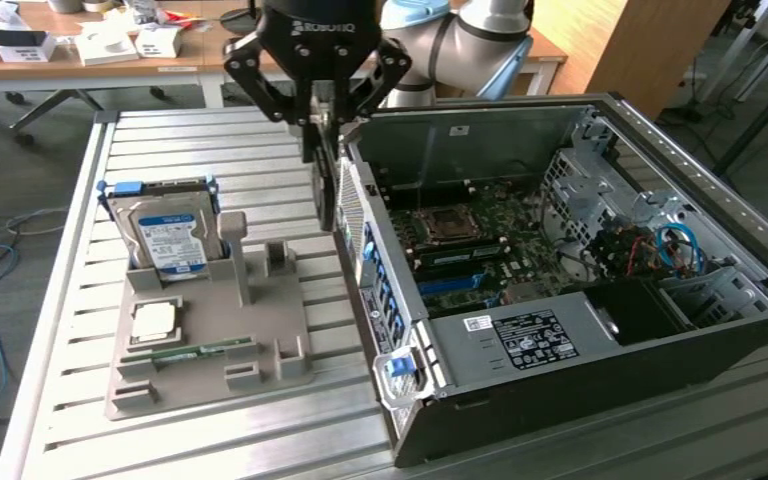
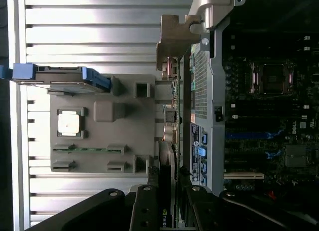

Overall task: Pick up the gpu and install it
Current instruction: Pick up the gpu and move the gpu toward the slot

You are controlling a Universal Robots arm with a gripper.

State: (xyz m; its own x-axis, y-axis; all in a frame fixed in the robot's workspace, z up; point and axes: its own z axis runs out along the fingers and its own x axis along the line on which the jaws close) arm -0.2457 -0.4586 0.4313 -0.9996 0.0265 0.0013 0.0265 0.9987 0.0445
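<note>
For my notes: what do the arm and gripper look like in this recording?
The gripper is black, with pale lettering on its body and jointed, bolted linkage jaws. The arm is silver-grey and tubular, with a pale blue joint cap.

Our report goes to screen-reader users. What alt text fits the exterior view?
The gripper holds the gpu upright and edge-on, just outside the open computer case. On the exterior view's left, a grey holder carries an upright hard drive, a processor chip and a RAM stick.
</note>
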